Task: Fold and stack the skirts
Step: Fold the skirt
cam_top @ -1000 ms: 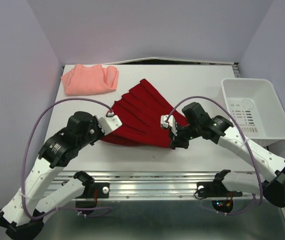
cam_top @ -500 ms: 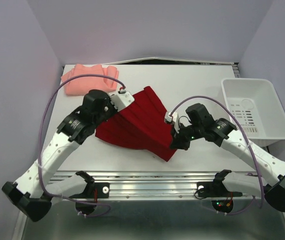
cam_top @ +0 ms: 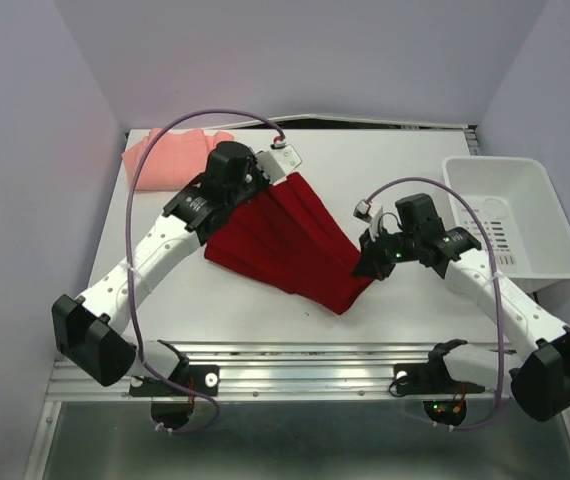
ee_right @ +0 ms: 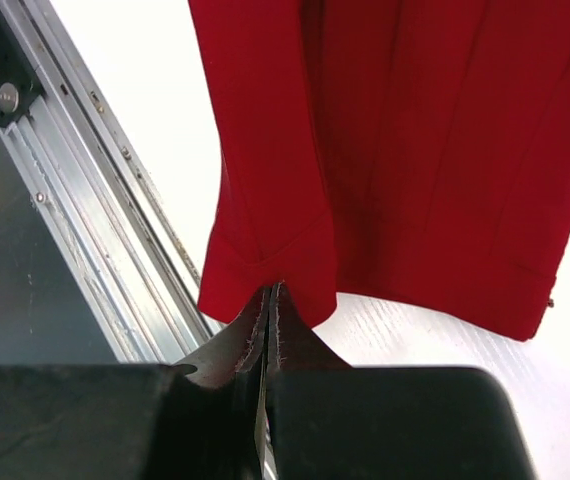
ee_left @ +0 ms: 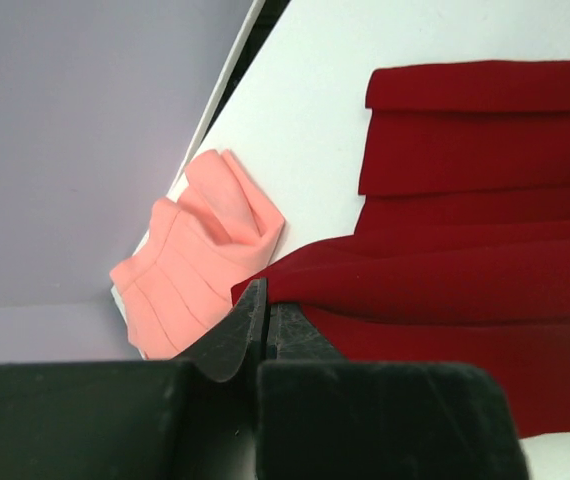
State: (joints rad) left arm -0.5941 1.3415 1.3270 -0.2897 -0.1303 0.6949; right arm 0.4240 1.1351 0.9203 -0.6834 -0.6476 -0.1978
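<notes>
The deep red skirt [cam_top: 283, 243] hangs stretched between both grippers above the middle of the table. My left gripper [cam_top: 287, 178] is shut on its far left corner [ee_left: 265, 285], raised near the back of the table. My right gripper [cam_top: 363, 262] is shut on a hem corner [ee_right: 270, 270] at the skirt's right side. The salmon-pink skirt [cam_top: 160, 160] lies folded at the table's back left corner, also seen as the pink skirt [ee_left: 190, 260] just beyond the left fingers.
A white plastic bin [cam_top: 510, 215] stands at the right edge of the table. The metal rail [cam_top: 295, 365] runs along the near edge, showing as the rail [ee_right: 85, 200] in the right wrist view. Purple walls close in the left and back.
My left gripper has carried its corner of the red skirt up and toward the back, near the pink skirt. The right gripper shifted slightly right, and the cloth is pulled out longer.
</notes>
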